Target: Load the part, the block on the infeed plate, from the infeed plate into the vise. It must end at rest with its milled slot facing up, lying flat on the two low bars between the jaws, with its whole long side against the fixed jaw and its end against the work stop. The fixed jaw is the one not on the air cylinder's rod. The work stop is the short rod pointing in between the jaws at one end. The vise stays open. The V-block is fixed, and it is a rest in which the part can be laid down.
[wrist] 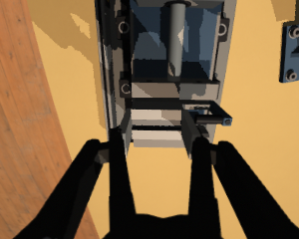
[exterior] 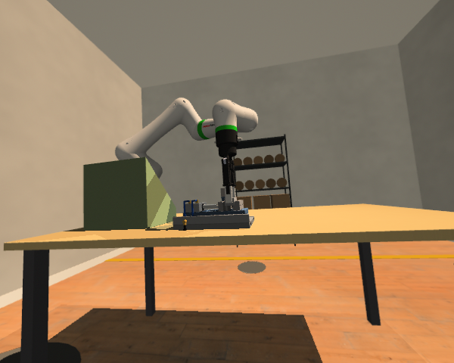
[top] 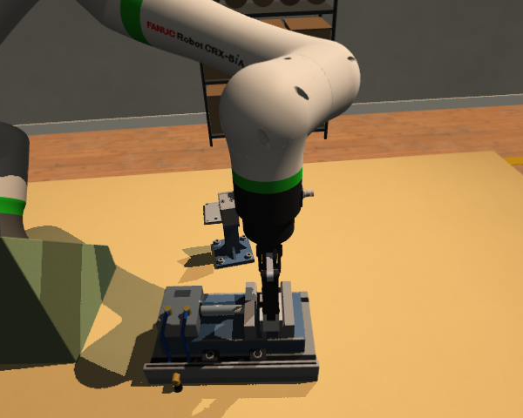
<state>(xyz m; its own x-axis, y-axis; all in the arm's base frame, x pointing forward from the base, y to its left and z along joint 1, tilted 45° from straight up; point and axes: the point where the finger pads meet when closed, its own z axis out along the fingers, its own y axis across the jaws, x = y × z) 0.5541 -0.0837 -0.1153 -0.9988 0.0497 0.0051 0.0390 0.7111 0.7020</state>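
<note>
I see tool (wrist: 156, 134) pinching part (wrist: 155, 130), lowered between vise (top: 234, 360) jaws on surface (top: 410, 270). Contact with bars: cannot tell.

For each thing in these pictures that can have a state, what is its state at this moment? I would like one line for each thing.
gripper: shut on the part, pointing down between the vise jaws.
part: held in the gripper, low between the jaws; whether it rests on the bars cannot be told.
vise: open, gaps on both sides of the part.
air cylinder's rod: showing between cylinder and moving jaw.
infeed plate: holds nothing visible.
</note>
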